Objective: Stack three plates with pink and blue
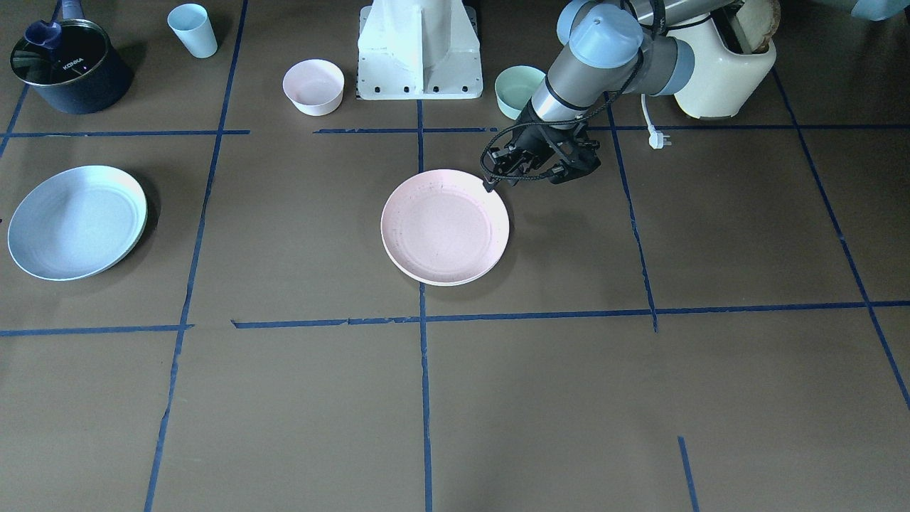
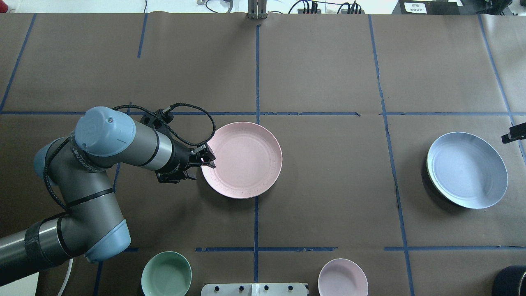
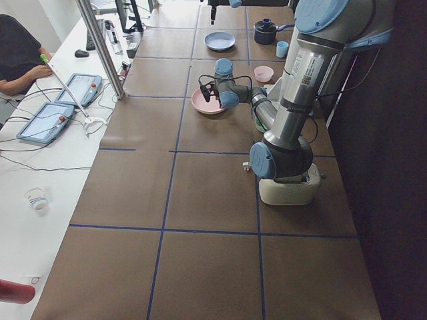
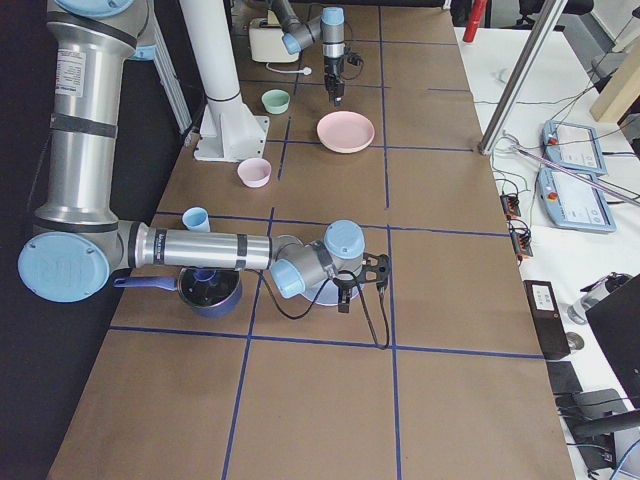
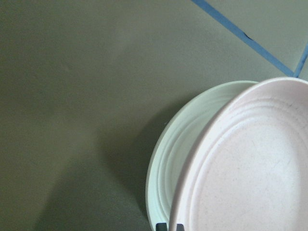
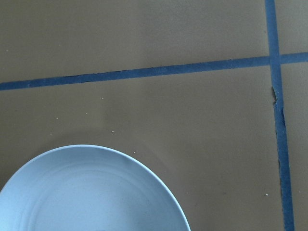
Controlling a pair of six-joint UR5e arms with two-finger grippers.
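Note:
The pale pink plate (image 2: 242, 159) sits at the table's middle, lying tilted over the cream-white plate (image 5: 166, 149), which shows under it in the left wrist view. My left gripper (image 2: 208, 159) is at the pink plate's rim on the robot's left side, its fingertips (image 5: 161, 226) opening at that rim. The light blue plate (image 2: 467, 169) is far to the robot's right and looks tilted. My right gripper (image 2: 514, 134) is open above it. The right wrist view holds the blue plate (image 6: 91, 192) but no fingertips.
A mint bowl (image 2: 166, 274) and a small pink bowl (image 2: 342, 277) stand near the robot base (image 1: 419, 50). A light blue cup (image 1: 193, 30) and a dark pot (image 1: 67, 67) stand behind the blue plate. A cream appliance (image 1: 725, 71) with a loose plug (image 1: 657, 139) stands by the left arm.

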